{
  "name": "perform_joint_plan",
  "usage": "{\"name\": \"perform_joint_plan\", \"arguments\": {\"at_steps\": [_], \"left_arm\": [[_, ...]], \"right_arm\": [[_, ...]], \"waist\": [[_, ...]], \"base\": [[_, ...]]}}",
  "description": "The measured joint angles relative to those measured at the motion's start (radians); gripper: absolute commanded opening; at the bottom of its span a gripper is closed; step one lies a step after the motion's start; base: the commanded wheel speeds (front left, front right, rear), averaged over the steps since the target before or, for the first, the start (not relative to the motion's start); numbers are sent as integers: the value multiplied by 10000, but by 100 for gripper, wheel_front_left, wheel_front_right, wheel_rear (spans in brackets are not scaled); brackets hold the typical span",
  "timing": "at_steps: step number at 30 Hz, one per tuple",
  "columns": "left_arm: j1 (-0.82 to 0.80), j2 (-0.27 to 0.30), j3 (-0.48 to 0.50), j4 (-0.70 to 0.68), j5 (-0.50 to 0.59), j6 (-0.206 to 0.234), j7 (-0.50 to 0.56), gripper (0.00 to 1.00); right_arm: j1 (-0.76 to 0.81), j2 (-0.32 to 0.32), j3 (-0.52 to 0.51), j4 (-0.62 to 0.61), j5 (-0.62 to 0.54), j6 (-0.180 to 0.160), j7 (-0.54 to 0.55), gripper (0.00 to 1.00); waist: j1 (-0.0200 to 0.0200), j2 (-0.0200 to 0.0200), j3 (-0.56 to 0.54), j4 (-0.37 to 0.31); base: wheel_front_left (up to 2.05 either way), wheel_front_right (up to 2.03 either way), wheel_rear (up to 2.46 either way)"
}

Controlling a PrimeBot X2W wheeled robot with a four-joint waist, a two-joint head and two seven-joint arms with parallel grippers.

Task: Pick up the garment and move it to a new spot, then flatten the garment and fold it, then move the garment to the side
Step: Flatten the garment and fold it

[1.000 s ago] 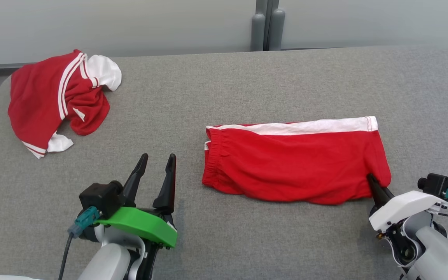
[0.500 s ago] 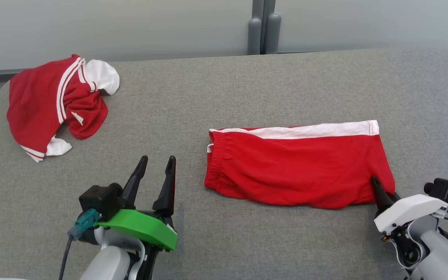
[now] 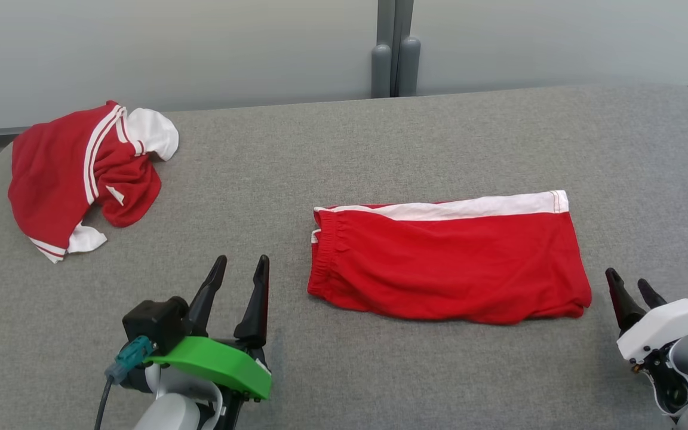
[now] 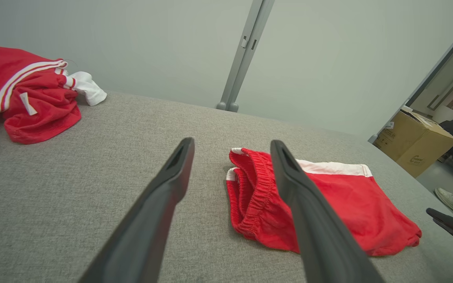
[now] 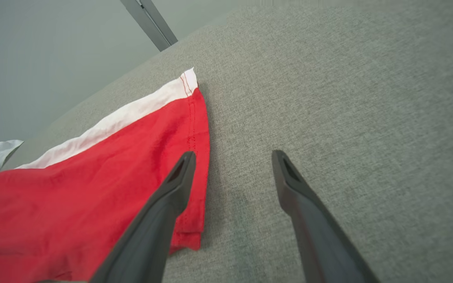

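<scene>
At the near edge of the grey worktop [image 3: 380,149], the left gripper [image 3: 242,260] under its green cover hangs with its two dark fingers spread and nothing between them. Toward the near right corner, the right gripper [image 3: 626,278] under its white cover also stands with its fingers parted and empty, just beside the near right corner of the red shorts [image 3: 445,269]. The shorts lie folded flat right of the worktop's middle, with the gathered waistband to the left and a white band along their far edge. A crumpled red-and-white garment [image 3: 75,173] sits in a heap at the far left corner, well apart from the shorts. Beyond the far edge, grey partition posts [image 3: 392,65] rise against a pale wall.
</scene>
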Motion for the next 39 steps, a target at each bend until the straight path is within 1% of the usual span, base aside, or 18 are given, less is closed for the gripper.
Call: {"name": "perform_joint_plan", "arguments": {"at_steps": [8, 14, 21, 31, 39], "left_arm": [[188, -13, -71, -121, 0, 25, 0, 100], [187, -13, -169, -359, 71, 27, 77, 100], [171, -10, -211, -552, 278, 54, 176, 100], [69, 59, -105, -805, 366, 69, 215, 100], [-135, 86, -81, -926, 426, 73, 265, 100]], "right_arm": [[-379, -583, 575, -71, -731, -2, 157, 100], [-1085, -734, 748, -113, -953, -2, 598, 100], [-1263, -715, 742, 268, -700, -2, 1461, 100], [-1676, -539, 602, 742, -201, 0, 2341, 100], [-2092, -516, 506, 1091, -42, 0, 2673, 100]], "waist": [[0, 0, -104, -90], [0, 0, 20, 1], [0, 0, 278, 332], [0, 0, 902, 918], [0, 0, 1310, 1156]], "base": [[0, 0, 0], [0, 0, 0], [0, 0, 0], [0, 0, 0], [0, 0, 0]]}}
